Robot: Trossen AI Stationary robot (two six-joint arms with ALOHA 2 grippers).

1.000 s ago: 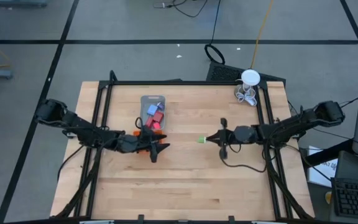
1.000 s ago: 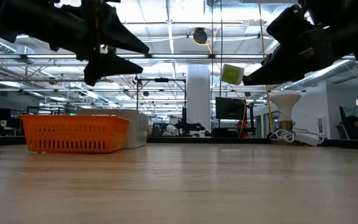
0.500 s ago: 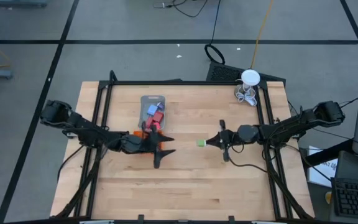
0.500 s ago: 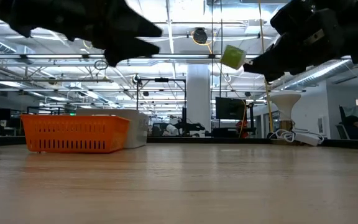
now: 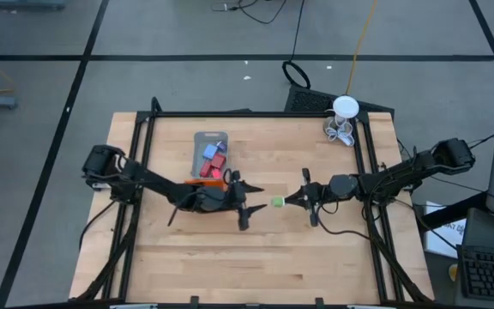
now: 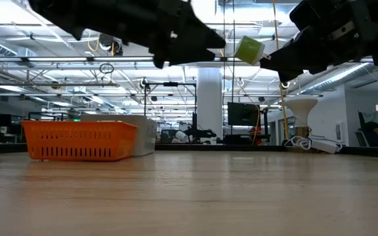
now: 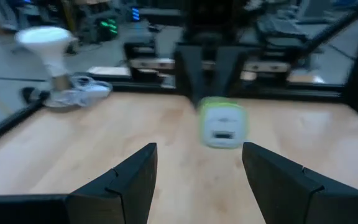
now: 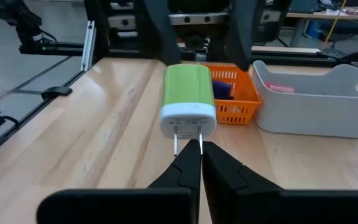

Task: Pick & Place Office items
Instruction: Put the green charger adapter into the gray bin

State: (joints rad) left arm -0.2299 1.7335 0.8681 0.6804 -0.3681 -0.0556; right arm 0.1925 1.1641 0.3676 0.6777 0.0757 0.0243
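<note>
While the right end effector (image 5: pixel 292 200) pinches the green charger (image 5: pixel 277 202) by its thin prongs, high above mid-worktop (image 5: pixel 316 257), the left end effector (image 5: pixel 251 199) stands open at the charger's nine o'clock, facing it. With so slight a grip the charger could twist or drop during a handover. The orange basket (image 6: pixel 77 141) and grey tray (image 5: pixel 211 137) wait toward ten o'clock.

Both arms reach toward the table's middle, raised above it. The left gripper (image 5: pixel 249 204) has spread fingers; the right gripper (image 5: pixel 286 200), facing it, is closed.
</note>
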